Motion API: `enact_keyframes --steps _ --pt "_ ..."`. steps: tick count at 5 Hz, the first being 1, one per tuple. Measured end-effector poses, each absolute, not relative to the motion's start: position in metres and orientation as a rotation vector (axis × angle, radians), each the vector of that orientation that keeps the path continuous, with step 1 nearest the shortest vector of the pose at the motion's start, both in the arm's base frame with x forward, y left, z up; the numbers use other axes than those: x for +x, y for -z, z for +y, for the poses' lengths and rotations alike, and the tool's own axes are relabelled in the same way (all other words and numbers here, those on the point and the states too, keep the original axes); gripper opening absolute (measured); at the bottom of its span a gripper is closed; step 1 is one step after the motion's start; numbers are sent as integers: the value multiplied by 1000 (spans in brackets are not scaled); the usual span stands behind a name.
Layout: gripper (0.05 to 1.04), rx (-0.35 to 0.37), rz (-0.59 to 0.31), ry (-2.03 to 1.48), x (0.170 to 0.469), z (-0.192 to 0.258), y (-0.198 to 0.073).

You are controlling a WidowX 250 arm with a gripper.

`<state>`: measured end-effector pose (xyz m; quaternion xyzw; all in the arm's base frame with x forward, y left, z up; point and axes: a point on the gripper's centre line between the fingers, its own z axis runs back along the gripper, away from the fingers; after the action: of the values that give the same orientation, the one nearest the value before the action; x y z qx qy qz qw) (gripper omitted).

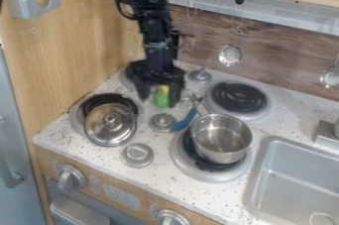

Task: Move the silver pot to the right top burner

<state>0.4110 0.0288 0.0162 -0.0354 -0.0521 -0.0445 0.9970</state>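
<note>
The black gripper (159,96) hangs over the back-left part of the stove, with its two fingers spread apart. A small green and yellow object (161,97) shows between them; whether they touch it cannot be told. The silver pot (222,137) stands upright on the front right burner (192,167), to the right of and nearer the camera than the gripper. Its handle points up and left, close to a blue utensil (185,119). Behind the pot lies the right top burner (238,96), a black coil with nothing on it.
A silver lid (111,124) leans on the front left burner (78,115). Knobs (138,154) stand on the counter between the burners. The sink (291,182) is at the lower right, and a strainer ladle (230,55) hangs on the back wall.
</note>
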Motion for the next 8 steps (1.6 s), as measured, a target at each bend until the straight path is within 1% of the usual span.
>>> enact_keyframes --steps 1,2,3,4,6,7,8 --pt "999 -63 -120 186 403 -6 -17" --pt "999 -68 -102 316 390 -51 -5" --pt "999 -69 -139 427 387 -82 -13" --pt "999 -46 -159 515 385 -100 -13" --pt "999 -49 -91 522 382 -106 7" --pt "999 -47 -38 508 382 -106 24" --pt "940 -35 9 508 380 -104 37"
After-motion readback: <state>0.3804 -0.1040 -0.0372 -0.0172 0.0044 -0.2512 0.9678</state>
